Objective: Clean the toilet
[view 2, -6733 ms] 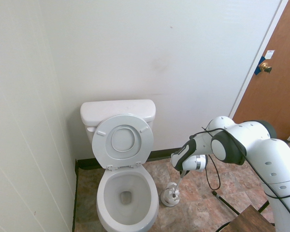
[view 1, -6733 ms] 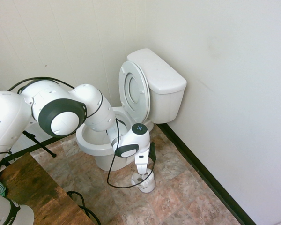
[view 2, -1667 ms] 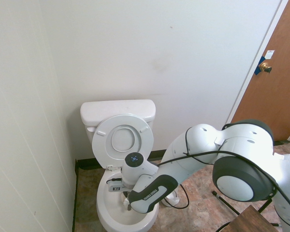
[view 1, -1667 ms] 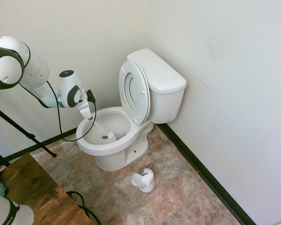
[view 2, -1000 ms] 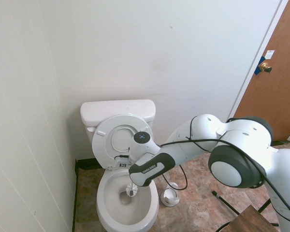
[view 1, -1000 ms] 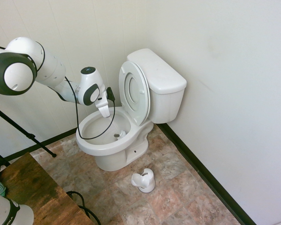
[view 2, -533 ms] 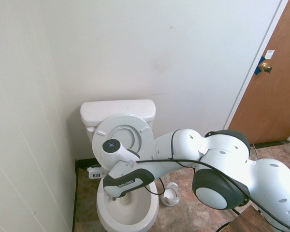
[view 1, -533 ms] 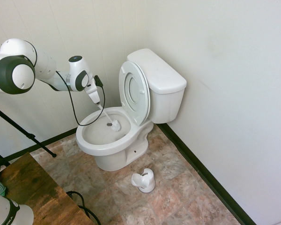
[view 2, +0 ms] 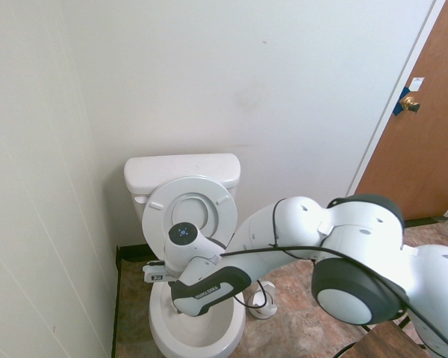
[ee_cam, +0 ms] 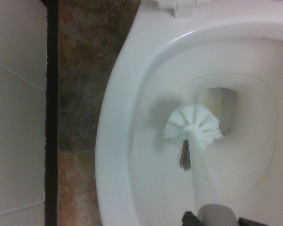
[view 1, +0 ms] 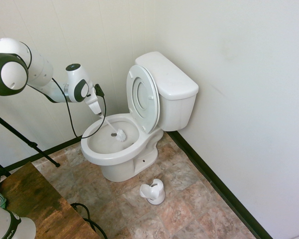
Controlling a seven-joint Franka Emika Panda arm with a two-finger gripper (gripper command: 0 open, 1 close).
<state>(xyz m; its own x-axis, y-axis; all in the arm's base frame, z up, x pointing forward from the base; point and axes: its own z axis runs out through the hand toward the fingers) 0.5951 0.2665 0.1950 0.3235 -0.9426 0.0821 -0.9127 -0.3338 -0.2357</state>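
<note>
Pale panelled walls (view 1: 74, 30) meet in a corner behind the gripper (view 1: 100, 113), plain and off-white, lit evenly by soft daylight. A dark baseboard (view 1: 214, 184) runs along the foot of the wall on the far side from the gripper. Below it, the floor (view 1: 184, 209) is mottled brown and reddish stone-look tile. A worn wooden tabletop (view 1: 35, 204) sits well apart from the gripper. A brown wooden door (view 2: 422, 119) with a brass knob (view 2: 409, 102) stands well off to the side.

Glossy white ceramic toilet (view 1: 139, 119); white bristled toilet brush (ee_cam: 193, 127); small white plastic brush holder (view 1: 153, 191); mottled brown-and-pink stone-patterned floor tiles (view 1: 189, 204).
</note>
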